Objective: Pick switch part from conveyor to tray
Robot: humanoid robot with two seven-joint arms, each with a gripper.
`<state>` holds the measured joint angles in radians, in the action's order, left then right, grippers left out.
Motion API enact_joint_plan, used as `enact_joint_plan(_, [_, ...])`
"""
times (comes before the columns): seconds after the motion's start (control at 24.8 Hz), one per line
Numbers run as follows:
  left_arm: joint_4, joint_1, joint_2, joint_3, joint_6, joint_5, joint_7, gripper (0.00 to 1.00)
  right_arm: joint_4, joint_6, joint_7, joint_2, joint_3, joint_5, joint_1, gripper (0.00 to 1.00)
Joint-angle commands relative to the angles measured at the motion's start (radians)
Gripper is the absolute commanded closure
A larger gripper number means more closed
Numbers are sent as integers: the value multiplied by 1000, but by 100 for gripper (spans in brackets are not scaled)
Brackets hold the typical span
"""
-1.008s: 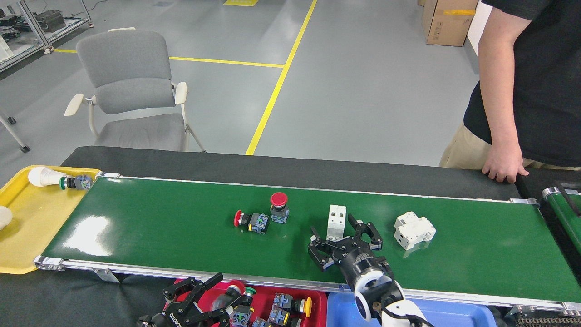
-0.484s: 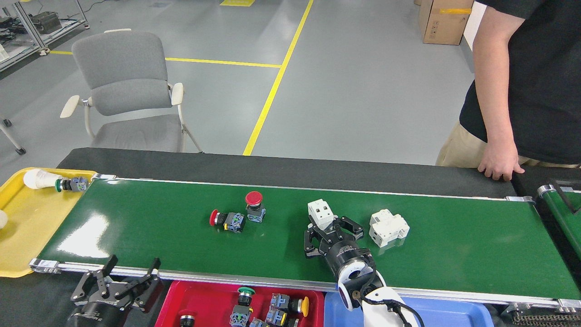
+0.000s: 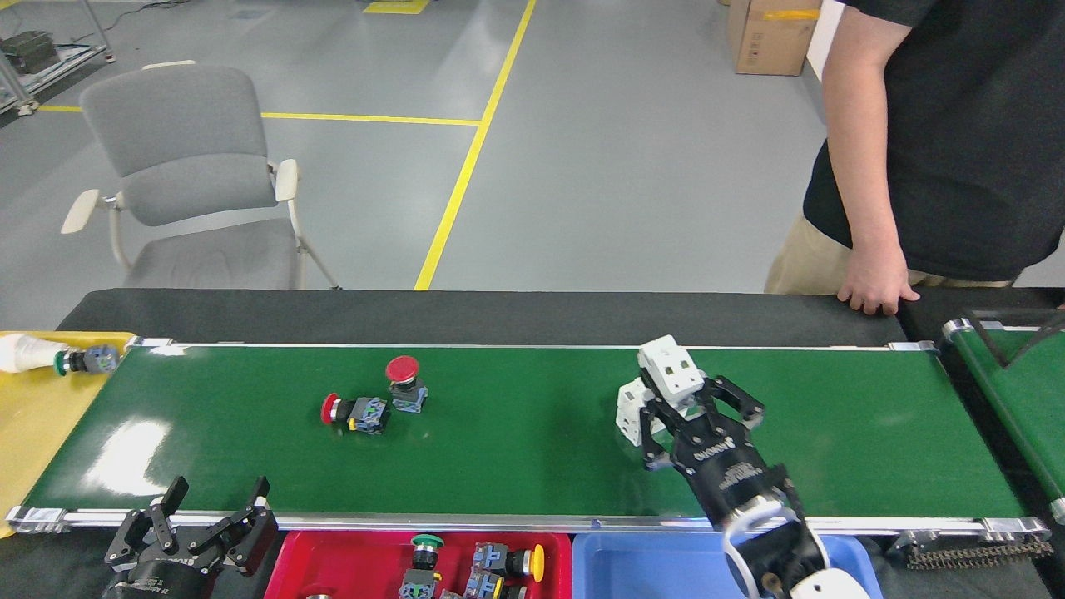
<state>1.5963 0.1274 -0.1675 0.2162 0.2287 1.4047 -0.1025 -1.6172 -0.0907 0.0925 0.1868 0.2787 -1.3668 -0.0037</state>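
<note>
The conveyor is a wide glossy green belt running left to right. My right gripper is over its right half, shut on a white switch part that it holds tilted above the belt. A second white switch part lies on the belt just left of and partly behind the fingers. A blue tray sits below the near rail, beside my right arm. My left gripper hangs open and holds nothing in front of the near-left rail.
Two red push buttons lie mid-belt. A red tray with several buttons sits at the near edge, a yellow tray at the left end. A person's hand rests on the far table edge. A narrower green belt stands at the right.
My right gripper has risen with the white switch part in it. The belt's things have shifted left in view, so the second white part now sits behind my fingers. My left gripper moved to the left.
</note>
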Motion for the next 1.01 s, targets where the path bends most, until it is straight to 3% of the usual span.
enact_joint_plan(0.0, [7,-15,-1,2,-3,2,-5,0,-18,5,38,3,-44,6,45,89])
enact_joint_plan(0.2, [-30,-18,0,17,-17,2,-5,0,-49,14,58,0,-58,12,205,86])
enact_joint_plan(0.28, [-48,-25,-3,17,-31,0,-5,0,-70,23,59,-1,-59,12,268,76])
enact_joint_plan(0.32, [-58,-32,-4,17,-34,0,-5,0,-78,20,59,-4,-61,12,283,56])
enact_joint_plan(0.36, [-73,-46,-4,17,-34,2,-5,0,-82,14,59,-9,-61,12,286,21])
enact_joint_plan(0.4, [-91,-60,-4,17,-35,0,-5,0,-89,11,59,-17,-64,12,286,0])
enact_joint_plan(0.73, [-309,-229,-26,17,-71,2,-3,0,-145,12,56,-40,-84,12,260,1])
enact_joint_plan(0.89, [-397,-293,-59,15,-120,2,-2,2,-144,11,46,-122,-92,12,240,1])
enact_joint_plan(0.97, [-438,-319,-67,14,-164,2,3,12,-145,12,46,-147,-90,12,228,1])
